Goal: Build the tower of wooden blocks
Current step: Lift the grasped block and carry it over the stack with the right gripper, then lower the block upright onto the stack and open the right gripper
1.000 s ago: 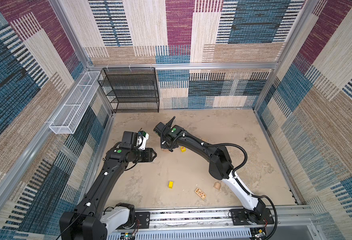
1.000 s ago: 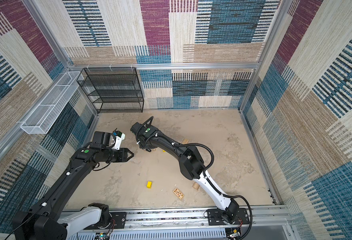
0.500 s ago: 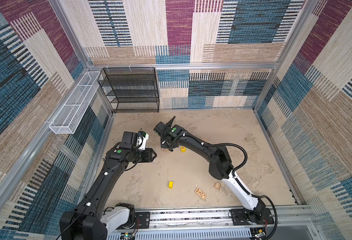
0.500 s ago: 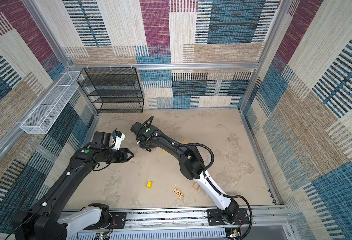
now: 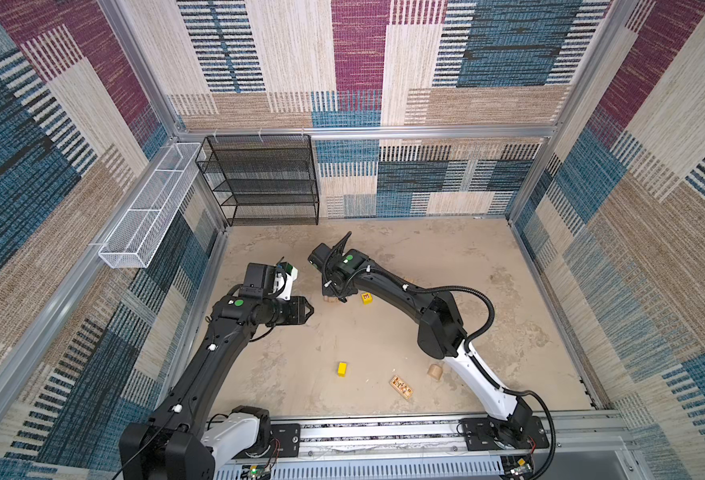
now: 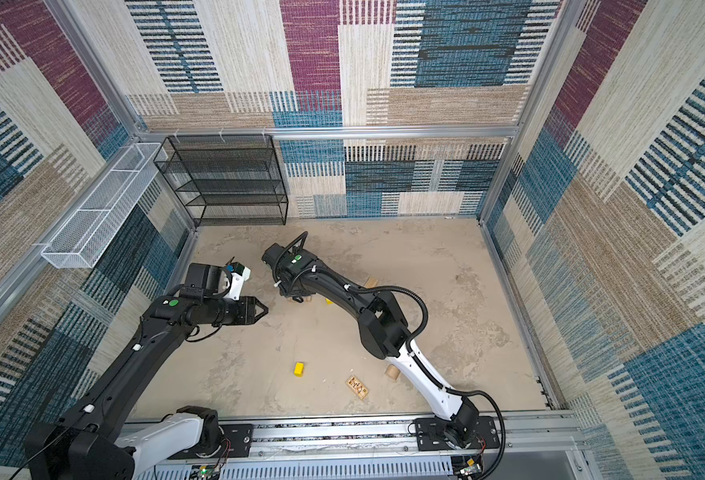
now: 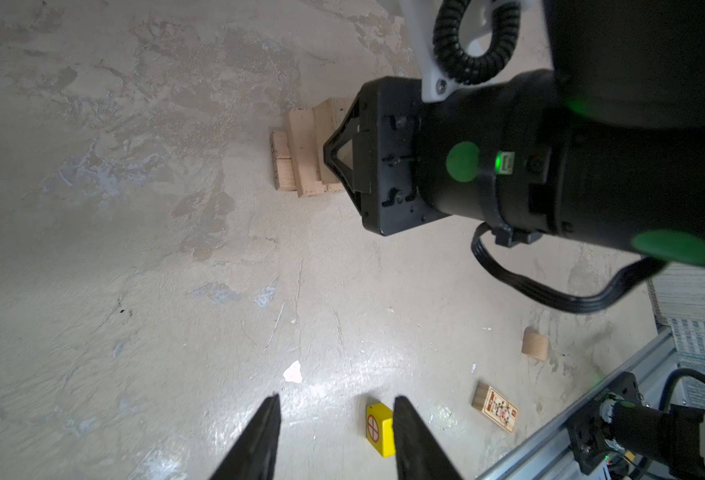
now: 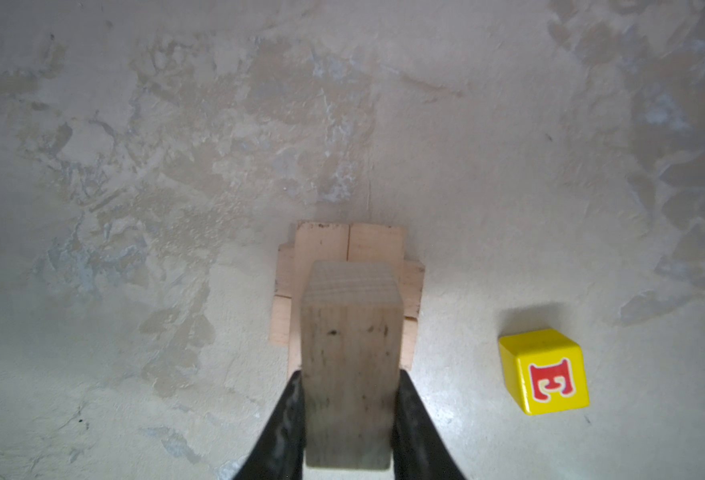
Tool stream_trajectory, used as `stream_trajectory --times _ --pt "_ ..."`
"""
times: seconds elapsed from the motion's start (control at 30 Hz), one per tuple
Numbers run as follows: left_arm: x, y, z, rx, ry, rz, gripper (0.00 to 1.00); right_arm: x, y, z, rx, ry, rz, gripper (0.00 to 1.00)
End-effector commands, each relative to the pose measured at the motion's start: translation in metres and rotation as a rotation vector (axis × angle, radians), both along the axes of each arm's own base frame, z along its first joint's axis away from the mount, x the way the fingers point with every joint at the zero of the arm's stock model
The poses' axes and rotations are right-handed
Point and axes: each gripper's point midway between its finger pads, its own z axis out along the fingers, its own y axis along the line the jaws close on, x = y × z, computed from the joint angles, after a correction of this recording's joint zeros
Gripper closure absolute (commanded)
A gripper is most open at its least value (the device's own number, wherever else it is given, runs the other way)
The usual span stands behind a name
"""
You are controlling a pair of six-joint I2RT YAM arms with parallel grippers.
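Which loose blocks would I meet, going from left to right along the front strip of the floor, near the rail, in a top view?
yellow block → patterned block → rounded tan piece

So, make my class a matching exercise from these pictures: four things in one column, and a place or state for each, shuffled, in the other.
Things:
1 tan block
2 E block
3 patterned block
4 left claw

Places or states:
a open, empty
b lying near the rail
c gripped by the right claw
d lying beside the tower

Pairs: 1-c; 2-d; 3-b; 4-a
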Motion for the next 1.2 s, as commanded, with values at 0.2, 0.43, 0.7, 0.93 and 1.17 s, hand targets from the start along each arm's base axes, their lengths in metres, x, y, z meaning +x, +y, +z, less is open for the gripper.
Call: stream_trajectory --times 0.2,0.43,0.7,0.93,1.17 --pt "0.002 -0.003 0.003 -0.022 -0.005 0.005 0.52 0.002 0.004 0.001 0.013 -0.005 0.008 0.62" --pt "0.002 -0.002 0.002 -0.021 -0.005 0.007 0.52 0.001 0.005 0.002 0.019 -0.005 0.01 0.55" --pt "0.004 0.002 0.004 -0.002 -0.019 0.02 0.52 0.005 0.01 0.029 0.064 -0.042 0.021 0.49" --pt "0.007 0.01 0.004 0.035 -0.034 0.046 0.59 0.011 0.008 0.09 0.113 -0.162 0.059 0.42" --pt "0.027 0.011 0.009 0.044 -0.021 0.071 0.68 0.008 -0.014 0.111 0.097 -0.289 0.1 0.57"
